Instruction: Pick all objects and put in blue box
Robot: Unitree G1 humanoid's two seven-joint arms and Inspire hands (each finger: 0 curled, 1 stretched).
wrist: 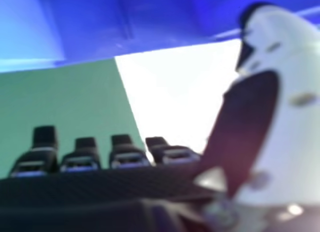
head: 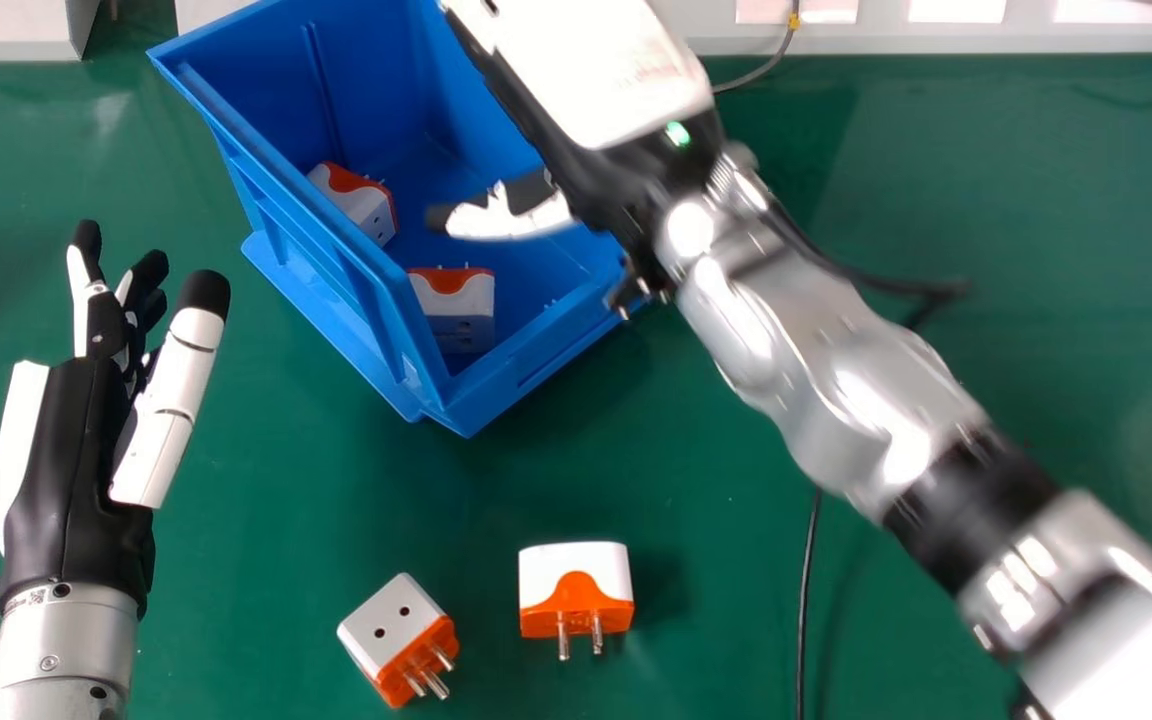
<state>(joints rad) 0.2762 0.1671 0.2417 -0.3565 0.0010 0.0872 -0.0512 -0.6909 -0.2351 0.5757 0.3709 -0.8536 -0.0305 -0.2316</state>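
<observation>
Head view. A green table forms the ground. Beyond the blue box, along the table's far side, runs a band of pale panels; a grey cable crosses it to the box's right. A black cable lies on the table on the near right side of the box.

The open box holds at least two white-and-orange plug adapters: one rests beside its left wall, the other within its near corner. The portion of the interior beneath the right hand cannot be seen. Two further adapters lie on the table in front of the box, well apart from it: the first tilted, the second to its right, both with prongs toward the near side.

The left hand is left of the box, its fingers extended and loosely spread, holding nothing. The right hand is above the box, its thumb extended over the interior.

Right hand view. Part of the box spans the background; next to it appear green table and a bright white area. The fingers stand wide of the thumb, with nothing between them.
</observation>
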